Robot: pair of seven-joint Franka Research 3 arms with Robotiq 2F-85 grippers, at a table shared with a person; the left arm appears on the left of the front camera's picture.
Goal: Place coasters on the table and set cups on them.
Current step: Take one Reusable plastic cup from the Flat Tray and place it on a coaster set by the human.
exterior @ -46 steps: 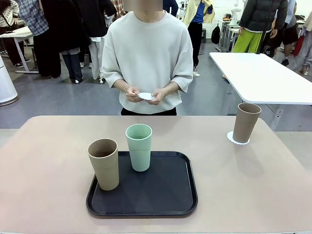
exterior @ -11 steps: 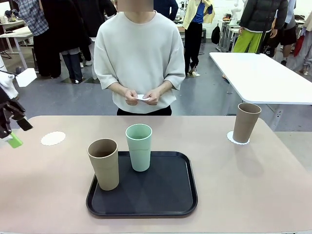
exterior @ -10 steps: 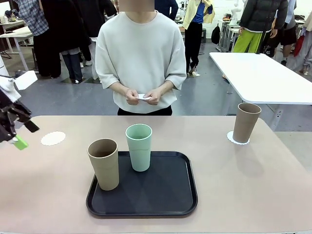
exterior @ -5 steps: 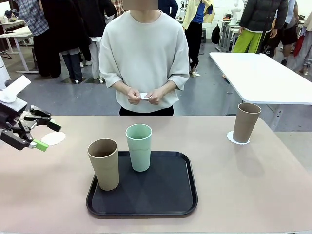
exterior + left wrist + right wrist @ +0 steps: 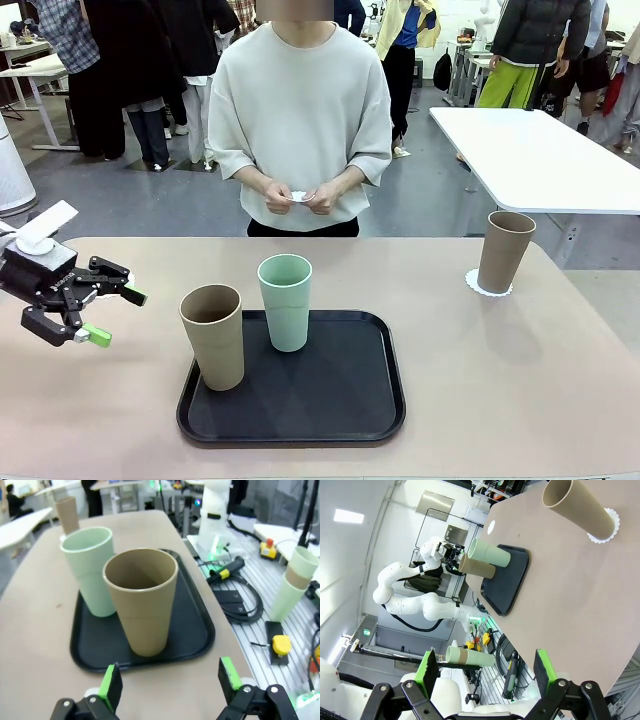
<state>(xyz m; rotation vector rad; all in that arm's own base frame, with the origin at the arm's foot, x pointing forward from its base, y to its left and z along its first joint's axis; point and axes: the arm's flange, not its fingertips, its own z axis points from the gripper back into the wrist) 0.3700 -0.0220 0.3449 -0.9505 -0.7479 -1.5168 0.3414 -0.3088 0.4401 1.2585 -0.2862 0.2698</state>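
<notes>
Cups stand in two places. A tan cup (image 5: 212,336) and a mint cup (image 5: 285,301) are upright on the black tray (image 5: 385,415) in the middle of the worktop (image 5: 500,390). The other tan cup (image 5: 505,250) already sits on a coaster (image 5: 478,288) near the far right corner.

A second coaster (image 5: 491,527) lies bare on the left side of the worktop; a few seconds ago that spot was empty. The person's hands (image 5: 272,196) hold a third coaster (image 5: 298,197).

In the last second the left gripper (image 5: 116,318) has swung in from the left edge, passed over the bare coaster and turned toward the tray. Its fingers are spread wide with nothing between them. From its wrist, the tan cup lines up between the green pads but is not touching them. I judge the next step to be gripping that cup and carrying it to the bare coaster.

The right gripper (image 5: 485,672) is spread and empty, well away from the cups.

The cups are matte, smooth, handleless and tapered, narrower at the base, so a grip may slide. The coasters are thin white discs with scalloped edges, probably easy to nudge. The tray looks rigid, with a raised rim the cup must clear.
</notes>
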